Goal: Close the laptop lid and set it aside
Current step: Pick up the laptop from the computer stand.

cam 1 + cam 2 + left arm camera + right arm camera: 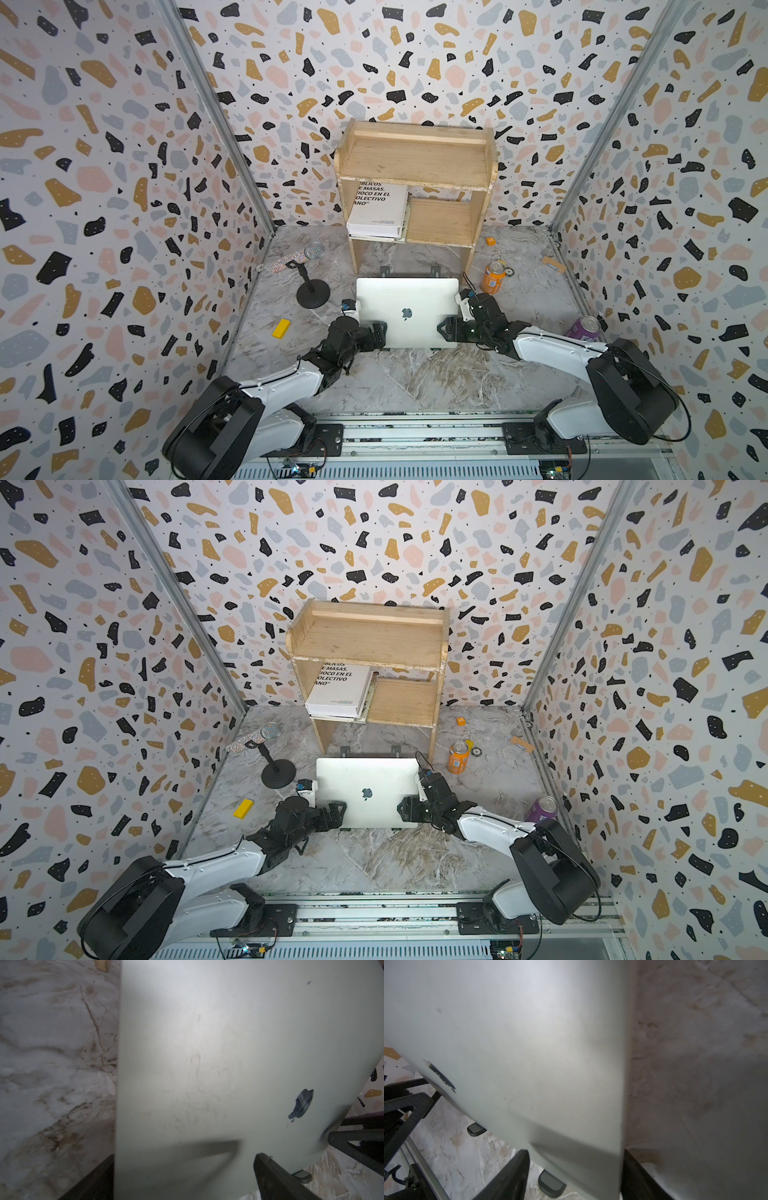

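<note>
Top views show the laptop [407, 309] closed, lid [405, 291] flat with logo up, between both grippers. Left gripper [381, 333] gapes fully across the left edge; right gripper [444, 329] straddles the right edge, jaws partly apart, neither visibly clamping. Microphone stand [312, 293] crowds the left gripper's outer side, orange can [493, 277] the right's; bare marble tabletop [415, 382] lies open behind both wrists.

laptop [407, 307] before shelf [415, 162], book [380, 208] in shelf
</note>
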### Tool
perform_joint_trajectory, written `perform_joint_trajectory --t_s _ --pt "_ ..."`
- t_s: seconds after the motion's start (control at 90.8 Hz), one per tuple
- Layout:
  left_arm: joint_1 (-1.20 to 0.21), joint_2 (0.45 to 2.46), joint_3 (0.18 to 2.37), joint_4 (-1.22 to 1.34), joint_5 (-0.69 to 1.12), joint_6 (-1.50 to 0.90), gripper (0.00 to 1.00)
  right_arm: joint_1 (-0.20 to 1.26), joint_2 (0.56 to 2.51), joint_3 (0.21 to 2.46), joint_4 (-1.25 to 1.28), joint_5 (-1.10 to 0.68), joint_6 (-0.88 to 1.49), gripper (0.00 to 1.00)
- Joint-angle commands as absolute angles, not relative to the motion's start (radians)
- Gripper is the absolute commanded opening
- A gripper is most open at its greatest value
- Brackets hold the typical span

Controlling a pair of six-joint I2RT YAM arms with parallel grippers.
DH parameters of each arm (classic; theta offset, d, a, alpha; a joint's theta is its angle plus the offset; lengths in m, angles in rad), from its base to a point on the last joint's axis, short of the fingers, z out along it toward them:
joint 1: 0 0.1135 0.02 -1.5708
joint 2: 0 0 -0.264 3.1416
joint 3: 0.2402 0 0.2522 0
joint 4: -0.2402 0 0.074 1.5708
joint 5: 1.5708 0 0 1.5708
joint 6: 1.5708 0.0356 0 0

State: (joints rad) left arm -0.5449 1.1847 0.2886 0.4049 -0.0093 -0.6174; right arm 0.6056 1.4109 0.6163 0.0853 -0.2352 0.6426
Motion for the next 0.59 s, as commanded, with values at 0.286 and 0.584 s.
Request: perform_joint_trajectory --t_s 0.286,0.584 --pt "-0.554 1.146 0.384 0.446 0.122 -0.644 0.99 0.611 1.429 0.725 0.109 -0.322 0.647 0.67" --pt "-0.560 1.137 0.425 0.431 0.143 -0.648 0.99 0.615 1.417 0.766 0.094 -0.343 0.649 0.65"
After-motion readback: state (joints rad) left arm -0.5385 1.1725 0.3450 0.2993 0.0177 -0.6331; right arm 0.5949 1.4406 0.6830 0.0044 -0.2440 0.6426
